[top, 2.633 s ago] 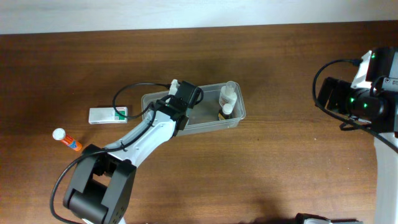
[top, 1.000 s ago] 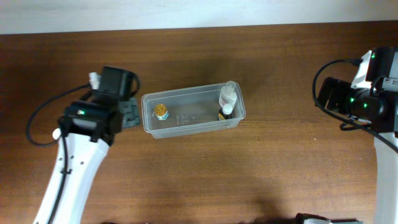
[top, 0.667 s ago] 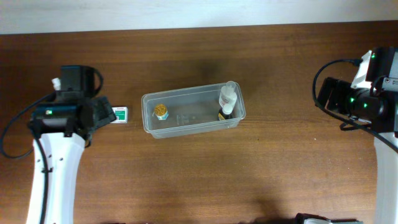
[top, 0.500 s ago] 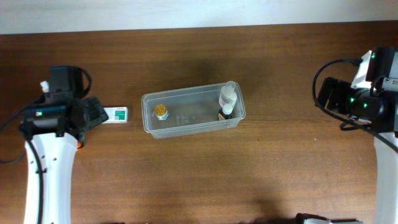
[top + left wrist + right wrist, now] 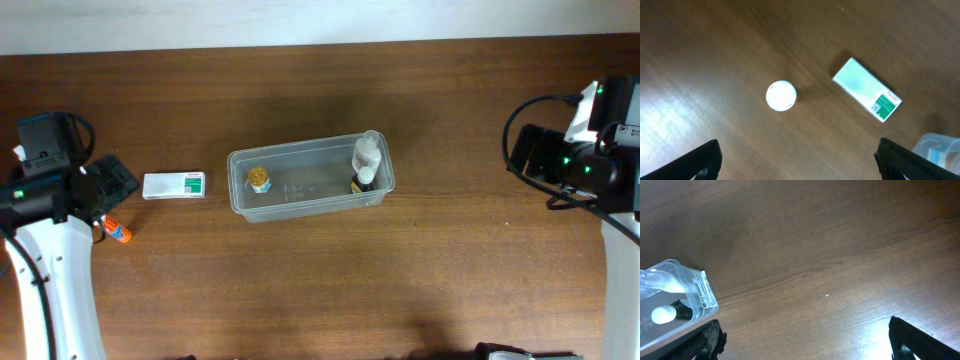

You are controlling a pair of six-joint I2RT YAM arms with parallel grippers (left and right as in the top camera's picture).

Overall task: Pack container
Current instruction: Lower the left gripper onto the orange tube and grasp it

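Note:
The clear container stands mid-table. Inside it, a small gold-capped jar sits at the left end. A white-nozzled bottle and a dark bottle sit at the right end. A white and green box lies flat to the container's left. An orange tube with a white cap lies further left, partly under my left arm. My left gripper hangs open and empty above the white cap, with the box off to its right. My right gripper is open over bare wood, right of the container's corner.
The right arm's body sits at the table's right edge and the left arm runs along the left edge. A pale wall borders the far side of the wooden table.
My left arm has swung left from the container, past the box, to above the orange tube, its jaws opening wider. The gold-capped jar stays in the container. The right arm has not moved.

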